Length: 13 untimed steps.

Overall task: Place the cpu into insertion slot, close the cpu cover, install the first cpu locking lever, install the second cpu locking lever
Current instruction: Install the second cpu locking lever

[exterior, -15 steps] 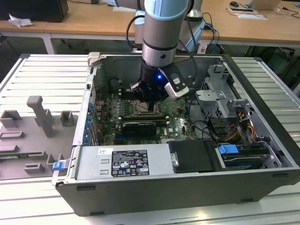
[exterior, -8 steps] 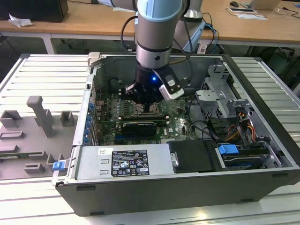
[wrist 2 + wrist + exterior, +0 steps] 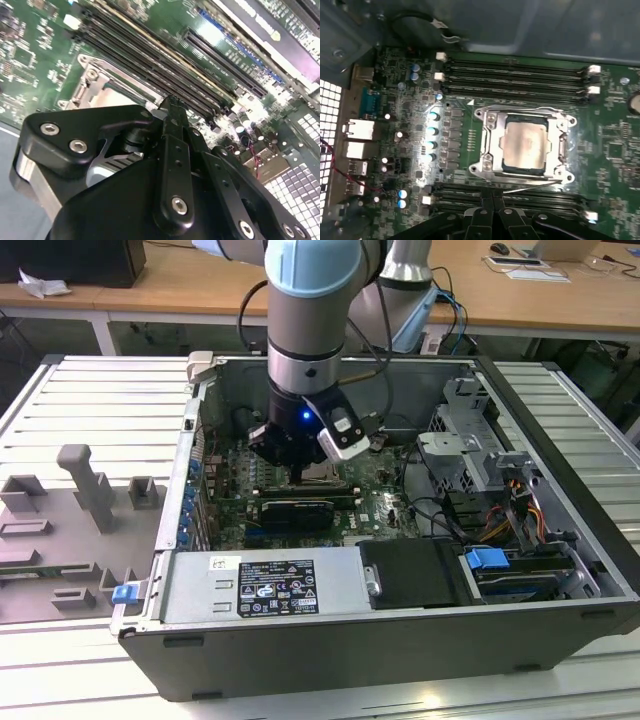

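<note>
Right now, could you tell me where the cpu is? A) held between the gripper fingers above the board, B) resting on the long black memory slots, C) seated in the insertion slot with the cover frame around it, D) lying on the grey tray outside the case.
C: in the first wrist view the cpu lies flat in the insertion slot, its pale face showing through the window of the cpu cover.

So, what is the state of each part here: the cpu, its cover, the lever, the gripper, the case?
cpu: seated in the insertion slot, face up.
cpu cover: down flat, the cpu showing through its window.
locking lever: thin rod beside the slot, slightly slanted; latched or not, cannot tell.
gripper: shut, low beside the slot.
computer case: open, side panel off.
</note>
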Available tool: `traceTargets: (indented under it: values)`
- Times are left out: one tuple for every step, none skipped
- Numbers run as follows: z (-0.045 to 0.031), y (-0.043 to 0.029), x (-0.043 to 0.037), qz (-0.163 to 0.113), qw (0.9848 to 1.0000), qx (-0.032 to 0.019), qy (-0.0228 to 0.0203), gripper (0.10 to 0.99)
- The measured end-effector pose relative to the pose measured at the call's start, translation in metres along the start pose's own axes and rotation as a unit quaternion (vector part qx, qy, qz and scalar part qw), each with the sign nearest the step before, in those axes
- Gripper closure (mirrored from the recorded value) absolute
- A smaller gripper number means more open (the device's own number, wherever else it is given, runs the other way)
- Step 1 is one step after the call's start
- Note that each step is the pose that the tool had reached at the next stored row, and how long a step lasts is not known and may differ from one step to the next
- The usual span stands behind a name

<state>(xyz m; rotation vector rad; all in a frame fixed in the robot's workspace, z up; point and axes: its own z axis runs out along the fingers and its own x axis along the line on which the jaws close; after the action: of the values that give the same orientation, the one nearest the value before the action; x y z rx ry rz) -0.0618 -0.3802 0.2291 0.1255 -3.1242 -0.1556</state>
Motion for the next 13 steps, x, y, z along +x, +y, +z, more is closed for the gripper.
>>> traceTargets:
  values:
    - [0.0028,-0.0002,0.0007,0.0,1.0,-0.0013,-0.0001,0.98]
    - [0.004,-0.0003,0.0007,0.0,1.0,-0.0021,-0.0001,0.98]
    - [0.0052,-0.0005,0.0006,-0.001,1.0,-0.0025,-0.0001,0.98]
    - [0.0066,-0.0007,0.0006,-0.001,1.0,-0.0042,-0.0001,0.98]
    - [0.0072,-0.0008,0.0006,-0.002,1.0,-0.0082,-0.0004,0.98]
    - [0.0077,-0.001,0.0006,-0.002,0.9999,-0.0128,-0.0008,0.98]
    - [0.0083,-0.0014,0.0007,-0.003,0.9998,-0.0212,-0.0015,0.98]
    - [0.0086,-0.0022,0.0009,-0.003,0.9996,-0.0284,-0.002,0.98]
    - [0.0089,-0.0038,0.0021,-0.003,0.9994,-0.0339,-0.0025,0.98]
    - [0.0094,-0.0065,0.0035,-0.003,0.9993,-0.038,-0.0029,0.98]
    - [0.0102,-0.0089,0.0049,-0.003,0.9991,-0.0411,-0.0032,0.98]
    - [0.0108,-0.0101,0.0053,-0.003,0.999,-0.0434,-0.0033,0.98]
    - [0.0113,-0.0109,0.0054,-0.003,0.9989,-0.0466,-0.0036,0.98]
